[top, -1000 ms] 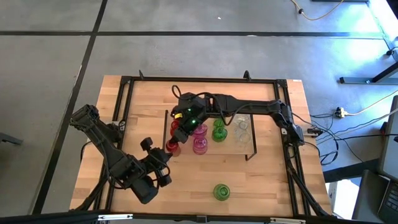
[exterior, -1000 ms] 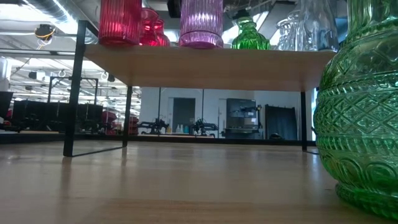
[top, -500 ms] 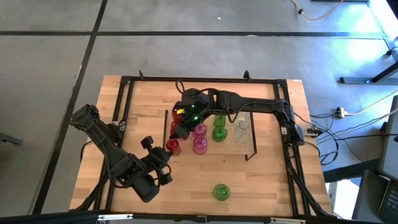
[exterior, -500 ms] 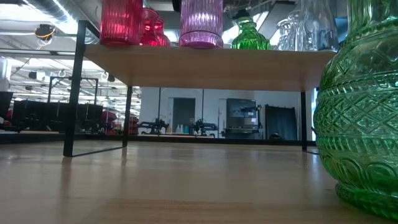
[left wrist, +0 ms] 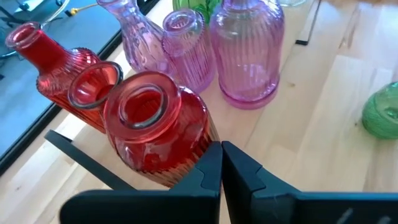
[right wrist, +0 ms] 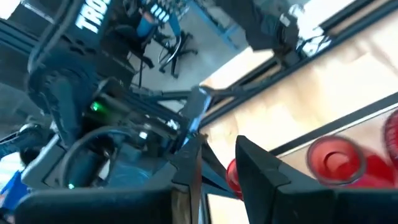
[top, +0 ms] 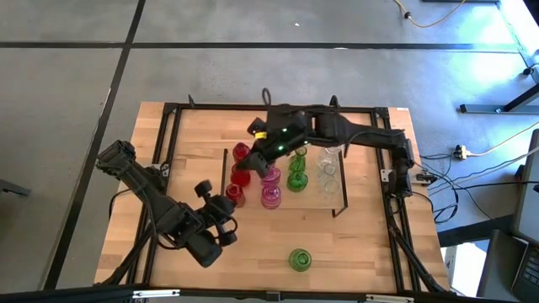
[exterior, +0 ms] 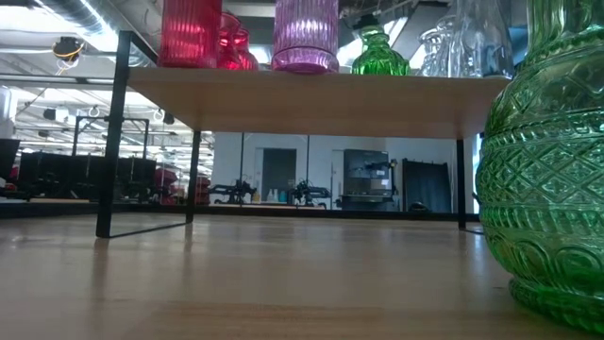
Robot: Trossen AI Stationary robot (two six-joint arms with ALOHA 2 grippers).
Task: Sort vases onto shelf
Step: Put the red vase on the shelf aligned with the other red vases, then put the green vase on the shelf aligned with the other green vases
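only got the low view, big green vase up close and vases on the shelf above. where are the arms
Observer: The right gripper is over the shelf's left end, above the red vases, open and empty.
Operator: and the left one
Observer: The left gripper is shut and empty, off the shelf's left front corner, pointing at a red vase on that corner.
Operator: any other vases off the shelf
Observer: No, only that green vase, alone near the table's front edge.
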